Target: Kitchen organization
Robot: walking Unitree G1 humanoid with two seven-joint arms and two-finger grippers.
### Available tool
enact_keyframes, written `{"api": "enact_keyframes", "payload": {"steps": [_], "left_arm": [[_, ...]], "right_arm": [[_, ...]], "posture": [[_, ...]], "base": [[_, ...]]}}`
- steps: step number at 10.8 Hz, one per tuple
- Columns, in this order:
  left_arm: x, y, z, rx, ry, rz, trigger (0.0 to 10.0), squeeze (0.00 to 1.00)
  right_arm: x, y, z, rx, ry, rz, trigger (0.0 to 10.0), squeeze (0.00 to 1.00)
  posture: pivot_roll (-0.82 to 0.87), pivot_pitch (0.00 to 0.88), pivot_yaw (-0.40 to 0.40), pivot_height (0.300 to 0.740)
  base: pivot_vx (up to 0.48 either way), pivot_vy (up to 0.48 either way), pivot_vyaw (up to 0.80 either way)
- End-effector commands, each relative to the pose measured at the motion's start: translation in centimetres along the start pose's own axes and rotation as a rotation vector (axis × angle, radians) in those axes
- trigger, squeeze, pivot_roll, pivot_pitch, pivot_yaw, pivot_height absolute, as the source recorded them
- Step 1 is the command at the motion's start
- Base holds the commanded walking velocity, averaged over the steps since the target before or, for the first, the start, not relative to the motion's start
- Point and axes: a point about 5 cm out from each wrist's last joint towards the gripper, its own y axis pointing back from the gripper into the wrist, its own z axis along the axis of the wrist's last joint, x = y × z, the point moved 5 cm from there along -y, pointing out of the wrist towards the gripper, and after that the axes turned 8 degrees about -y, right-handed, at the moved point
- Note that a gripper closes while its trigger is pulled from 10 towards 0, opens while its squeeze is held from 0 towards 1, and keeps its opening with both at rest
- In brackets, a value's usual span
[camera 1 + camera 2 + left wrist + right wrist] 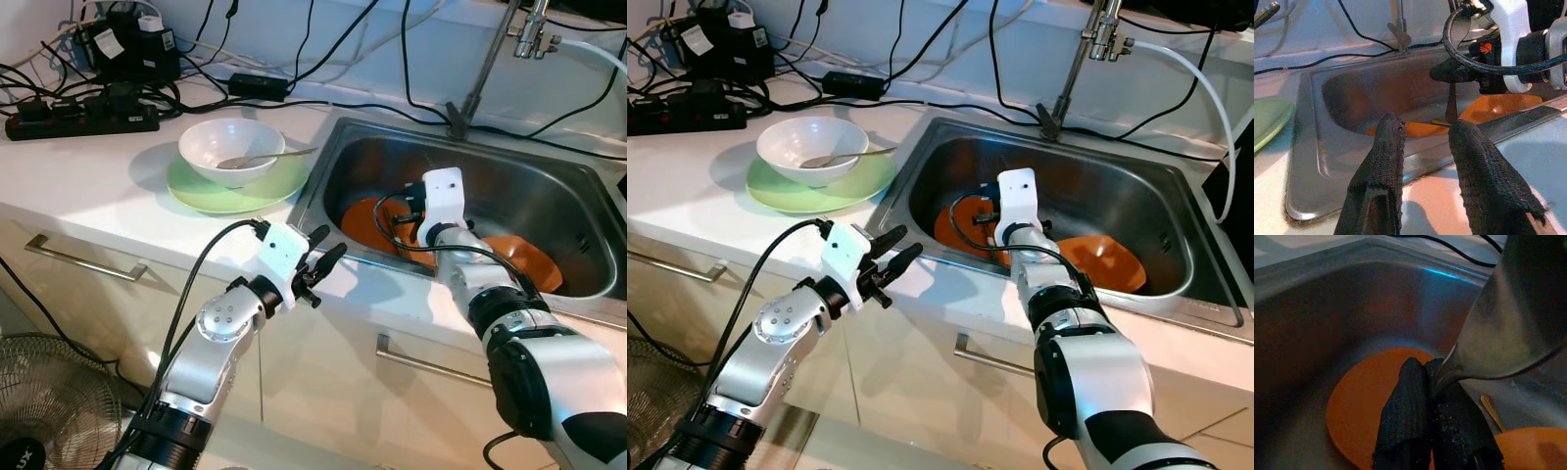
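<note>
Two closed fingers of the right gripper (1432, 396) pinch a spoon (1508, 318) over the sink (578, 186); a slip would drop it, while the left gripper (318, 259) waits open.

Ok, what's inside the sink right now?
In the sink: an orange plate, an orange bowl, and the right gripper, jaws shut on a metal spoon. The arm hides part of the bottom.

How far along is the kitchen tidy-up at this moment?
Early to midway. Done: a white bowl with a spoon in it sits on a green plate on the counter. In hand: the right gripper, down in the steel sink, is shut on a metal spoon. Left: an orange plate and orange bowl remain inside. The left gripper hovers open.
</note>
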Motion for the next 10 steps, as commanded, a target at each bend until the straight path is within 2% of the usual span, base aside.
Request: {"api": "enact_keyframes", "payload": {"steps": [1,4,5,6,7,8,10], "left_arm": [[-0.52,0.59,-2.33,0.085,0.014,-0.01,10.0,0.0],[-0.49,0.66,-2.4,0.081,0.015,-0.008,10.0,0.0],[-0.47,0.62,-2.13,0.071,0.011,-0.013,10.0,0.0],[-0.43,0.59,-2.01,0.066,0.008,-0.015,10.0,0.0],[-0.39,0.56,-1.97,0.064,0.008,-0.013,10.0,0.0],[-0.38,0.53,-1.94,0.061,0.008,-0.012,10.0,0.0],[-0.37,0.51,-1.9,0.06,0.009,-0.011,10.0,0.0]], "right_arm": [[-0.38,0.18,-0.75,0.016,-0.003,-0.008,10.0,0.0],[-0.32,0.18,-0.77,0.015,-0.003,-0.007,10.0,0.0],[-0.24,0.21,-0.94,0.02,-0.006,-0.003,10.0,0.2],[-0.19,0.21,-1.0,0.022,-0.01,-0.002,10.0,0.96],[-0.14,0.2,-1.01,0.025,-0.006,-0.002,10.0,1.0],[-0.1,0.18,-0.97,0.024,-0.003,0.0,10.0,0.0],[-0.09,0.13,-0.73,0.019,0.001,0.0,10.0,0.0]], "posture": [[0.28,0.0,-0.095,0.74],[0.28,0.0,-0.095,0.74],[0.28,0.0,-0.095,0.74],[0.28,0.0,-0.095,0.74],[0.28,0.002,-0.096,0.74],[0.28,0.006,-0.096,0.74],[0.28,0.009,-0.097,0.74]], "base": [[0.0,0.0,0.0],[0.0,0.0,0.0],[0.0,0.0,0.0],[0.0,0.0,0.0],[0.0,0.0,0.0],[0.0,0.0,0.0],[0.0,0.0,0.0]]}}
